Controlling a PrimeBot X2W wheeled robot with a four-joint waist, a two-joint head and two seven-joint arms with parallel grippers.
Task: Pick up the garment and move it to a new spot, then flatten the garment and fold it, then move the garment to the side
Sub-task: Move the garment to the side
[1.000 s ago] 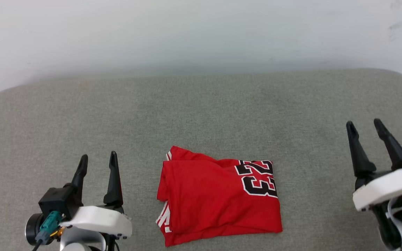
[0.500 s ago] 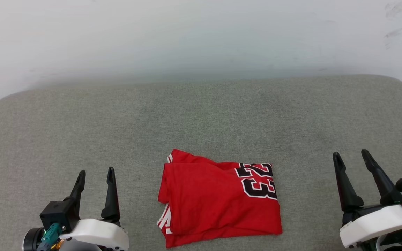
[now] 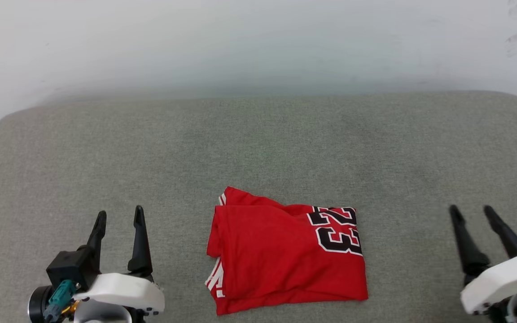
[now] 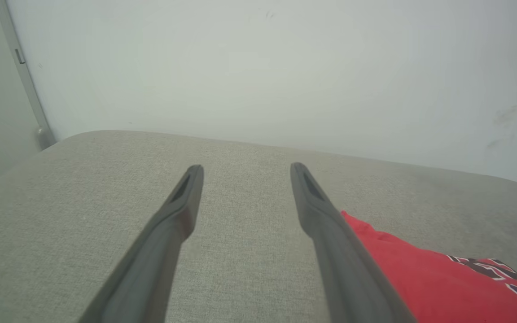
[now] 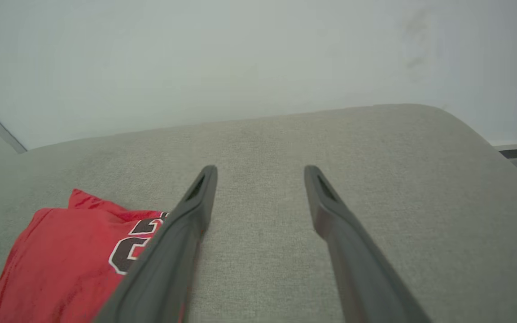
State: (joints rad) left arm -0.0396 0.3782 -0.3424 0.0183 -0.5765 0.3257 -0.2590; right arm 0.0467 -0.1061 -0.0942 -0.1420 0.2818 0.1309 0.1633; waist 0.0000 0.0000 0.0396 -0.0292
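White wrist shells, long dark fingers point(image 3: 139, 237), a teal connector point(image 3: 61, 294) beside the left hand point(image 3: 119, 220).

So we've got the garment point(image 3: 285, 258) sitting folded into a rough rectangle, lying flat, near the front edge and about centred. It's bright red, with a black number 23 outlined in white on the right end, turned sideways. A bit of red-and-white striped trim pokes out at the lower left corner.
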